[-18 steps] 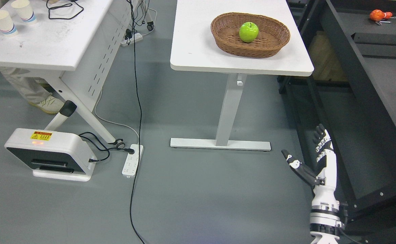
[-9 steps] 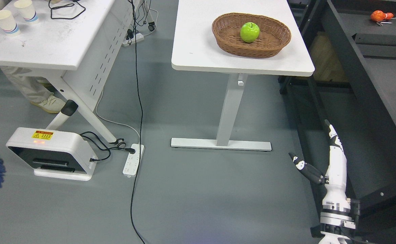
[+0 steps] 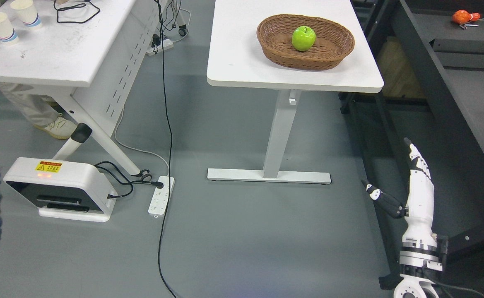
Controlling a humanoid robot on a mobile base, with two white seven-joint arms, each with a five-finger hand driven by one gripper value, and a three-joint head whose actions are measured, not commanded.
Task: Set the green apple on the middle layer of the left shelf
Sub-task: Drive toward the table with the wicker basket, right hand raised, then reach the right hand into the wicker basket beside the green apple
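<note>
One right hand (image 3: 411,186) low at lower right, fingers straight, thumb splayed, empty, apple (image 3: 303,38) in basket (image 3: 333,56) far above.

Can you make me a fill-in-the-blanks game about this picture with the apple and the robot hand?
1. The green apple sits inside a brown wicker ____.
2. The robot's right hand is open and holds ____.
3. Two paper ____ stand on the left table.
4. The basket rests on a ____ table.

Missing words: basket; nothing; cups; white
</note>
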